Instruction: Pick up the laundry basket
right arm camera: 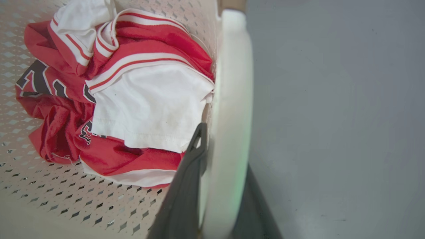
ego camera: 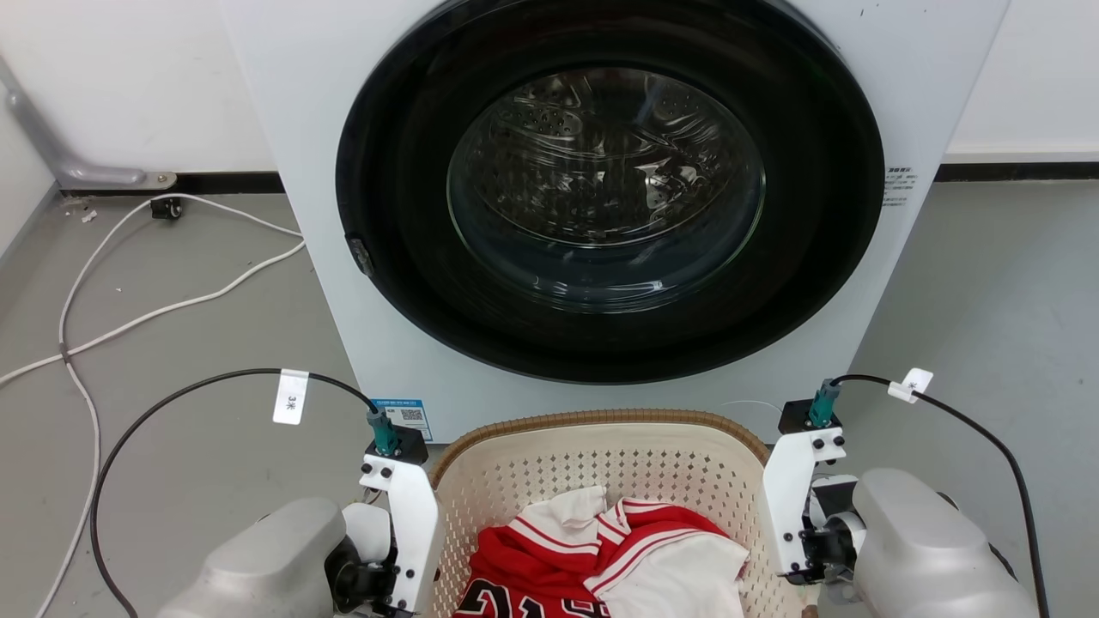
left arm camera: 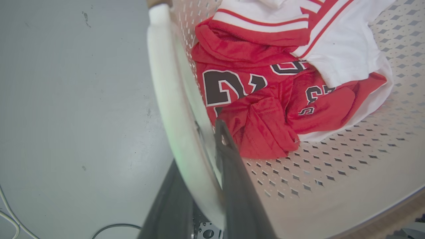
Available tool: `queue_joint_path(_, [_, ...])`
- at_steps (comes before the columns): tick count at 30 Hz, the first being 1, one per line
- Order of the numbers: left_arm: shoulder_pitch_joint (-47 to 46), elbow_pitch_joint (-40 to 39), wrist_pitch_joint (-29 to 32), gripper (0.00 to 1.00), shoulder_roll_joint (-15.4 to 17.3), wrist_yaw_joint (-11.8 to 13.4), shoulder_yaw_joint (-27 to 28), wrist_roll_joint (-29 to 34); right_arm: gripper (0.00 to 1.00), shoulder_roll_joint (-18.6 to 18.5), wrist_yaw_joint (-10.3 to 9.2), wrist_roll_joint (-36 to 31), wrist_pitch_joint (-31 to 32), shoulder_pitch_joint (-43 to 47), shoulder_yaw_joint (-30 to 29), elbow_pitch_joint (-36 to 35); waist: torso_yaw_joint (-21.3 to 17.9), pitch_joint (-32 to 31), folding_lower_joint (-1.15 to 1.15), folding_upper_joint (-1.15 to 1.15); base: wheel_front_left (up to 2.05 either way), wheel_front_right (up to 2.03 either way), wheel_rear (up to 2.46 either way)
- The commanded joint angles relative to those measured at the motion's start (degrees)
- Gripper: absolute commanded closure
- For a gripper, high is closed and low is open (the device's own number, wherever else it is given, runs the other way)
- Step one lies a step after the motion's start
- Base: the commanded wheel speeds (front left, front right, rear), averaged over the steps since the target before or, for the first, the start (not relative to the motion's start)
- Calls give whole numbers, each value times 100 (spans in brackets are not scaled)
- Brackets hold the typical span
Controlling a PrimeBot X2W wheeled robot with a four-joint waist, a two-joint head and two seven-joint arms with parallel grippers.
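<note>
Your left gripper (left arm camera: 199, 149) and right gripper (right arm camera: 225, 149) each clamp a side of the laundry basket (ego camera: 601, 463). Red jerseys (ego camera: 532, 558) sit inside.

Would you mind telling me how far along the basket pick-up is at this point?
Done: both arms are at the laundry basket of red and white clothes before the washing machine. In hand: the left gripper straddles one white handle, the right gripper the other, one finger inside and one outside, seemingly clamped. Left: the lift itself; whether the basket has left the floor, I cannot tell.
</note>
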Motion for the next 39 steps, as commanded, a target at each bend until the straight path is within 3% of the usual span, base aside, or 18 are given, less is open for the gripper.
queue_joint_path(1, [-57, 21, 1, 100, 76, -58, -16, 21, 100, -115, -4, -41, -19, -73, 46, 24, 0, -5, 0, 0, 0, 0, 0])
queue_joint_path(39, [-77, 15, 44, 100, 120, -59, -30, -9, 100, -90, -4, 177, -96, -153, 260, 125, -4, -30, 0, 0, 0, 0, 0])
